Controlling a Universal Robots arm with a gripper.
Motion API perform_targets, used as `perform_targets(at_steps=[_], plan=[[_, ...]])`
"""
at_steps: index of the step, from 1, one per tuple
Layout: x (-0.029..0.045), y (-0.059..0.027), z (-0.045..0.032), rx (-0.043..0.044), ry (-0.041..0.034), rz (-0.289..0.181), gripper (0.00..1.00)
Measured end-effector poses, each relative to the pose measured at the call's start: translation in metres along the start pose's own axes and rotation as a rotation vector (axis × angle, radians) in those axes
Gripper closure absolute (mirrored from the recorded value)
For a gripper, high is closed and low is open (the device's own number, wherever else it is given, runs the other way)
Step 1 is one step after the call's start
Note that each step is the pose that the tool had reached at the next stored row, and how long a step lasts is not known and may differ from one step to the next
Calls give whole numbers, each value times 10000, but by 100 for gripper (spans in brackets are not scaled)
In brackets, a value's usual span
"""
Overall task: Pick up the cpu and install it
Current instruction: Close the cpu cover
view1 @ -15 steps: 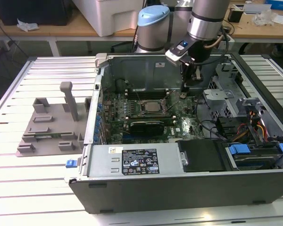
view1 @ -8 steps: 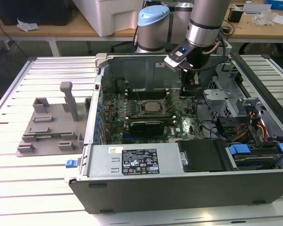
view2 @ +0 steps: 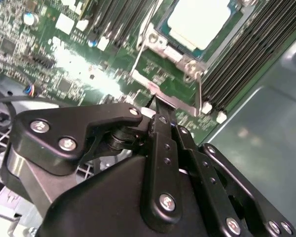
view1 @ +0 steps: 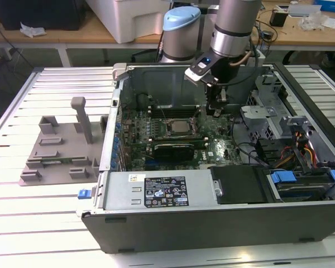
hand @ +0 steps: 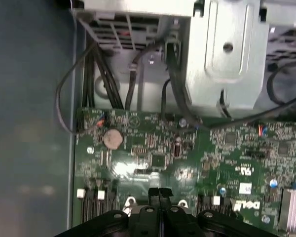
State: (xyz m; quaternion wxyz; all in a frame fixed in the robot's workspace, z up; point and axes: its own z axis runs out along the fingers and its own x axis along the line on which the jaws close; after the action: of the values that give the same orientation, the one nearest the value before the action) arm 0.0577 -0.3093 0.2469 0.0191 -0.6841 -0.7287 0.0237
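Note:
The cpu (view1: 181,127) lies flat in the motherboard socket inside the open computer case, silvery top up. In the second wrist view the cpu (view2: 201,20) sits inside a metal socket frame (view2: 160,47) with a thin lever (view2: 199,94) along one side. My gripper (view1: 215,107) hovers just to the exterior view's right of the socket, low over the board. Its black fingertips (hand: 159,192) meet with nothing between them. In the second wrist view the gripper (view2: 157,104) ends close to the frame's outer edge.
Memory slots (view2: 246,54) flank the socket. A metal drive cage (view1: 265,114) and cables (hand: 106,79) stand on the exterior view's right of the gripper. A grey plastic tray (view1: 58,151) rests on the slatted table outside the case, on the exterior view's left.

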Motion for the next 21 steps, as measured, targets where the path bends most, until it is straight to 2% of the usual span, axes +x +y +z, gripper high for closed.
perform_targets(at_steps=[7, 17, 21], plan=[[10, -163, 10, -6, 1, 0, 89], [17, -269, 18, -6, 1, 0, 89], [23, -349, 81, -6, 1, -1, 89]])
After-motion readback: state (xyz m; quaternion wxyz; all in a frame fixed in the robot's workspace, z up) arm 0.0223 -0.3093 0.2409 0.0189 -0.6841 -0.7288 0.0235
